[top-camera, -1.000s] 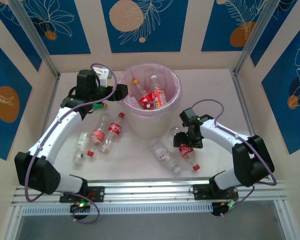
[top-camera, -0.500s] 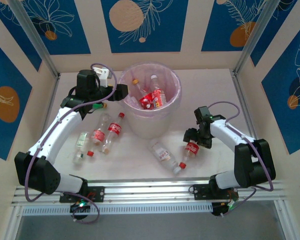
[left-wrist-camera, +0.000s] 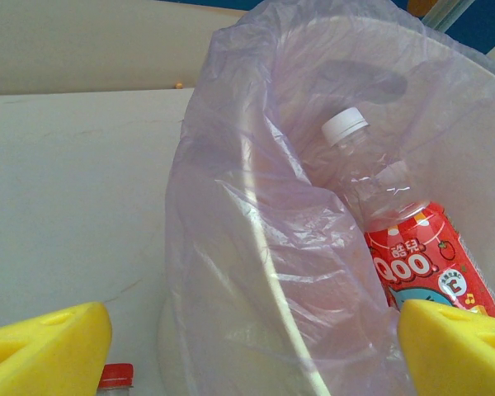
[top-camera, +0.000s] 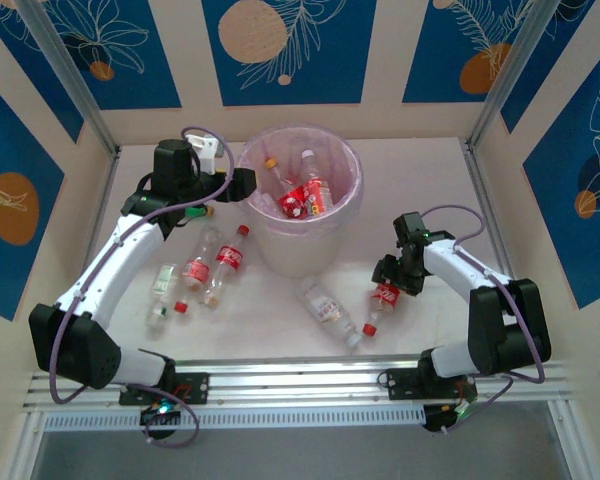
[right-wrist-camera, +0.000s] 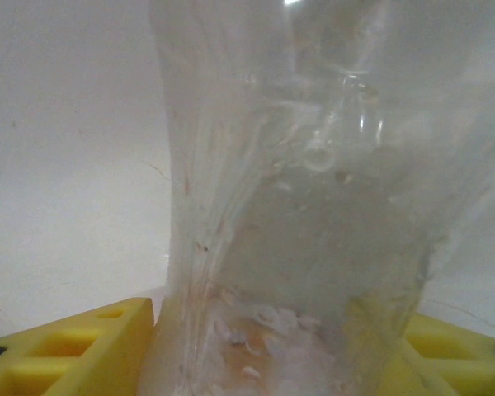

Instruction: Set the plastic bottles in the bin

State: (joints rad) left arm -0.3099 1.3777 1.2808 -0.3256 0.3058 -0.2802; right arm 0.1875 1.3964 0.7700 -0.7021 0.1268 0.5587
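The bin point(top-camera: 332, 226), translucent white with a purple liner, stands at the table's middle back and holds several bottles point(top-camera: 306, 195). My left gripper point(top-camera: 246, 187) is open at the bin's left rim. In the left wrist view the liner point(left-wrist-camera: 256, 247) rises between my wide-apart yellow fingers point(left-wrist-camera: 41, 346), with a red-labelled bottle point(left-wrist-camera: 412, 256) inside. My right gripper point(top-camera: 396, 278) is closing on a red-labelled bottle point(top-camera: 384, 296) right of the bin, cap pointing toward me. In the right wrist view the clear bottle body point(right-wrist-camera: 297, 206) sits between the yellow fingers point(right-wrist-camera: 66, 346).
Three bottles point(top-camera: 197, 268) point(top-camera: 228, 260) point(top-camera: 162, 288) lie on the table left of the bin, under my left arm. A clear bottle point(top-camera: 326, 308) lies in front of the bin. A white spray head point(top-camera: 208, 148) sits behind the left arm. Metal frame posts border the table.
My right gripper has shifted a little to the right and is closing on the red-labelled bottle. The left arm has stayed still.
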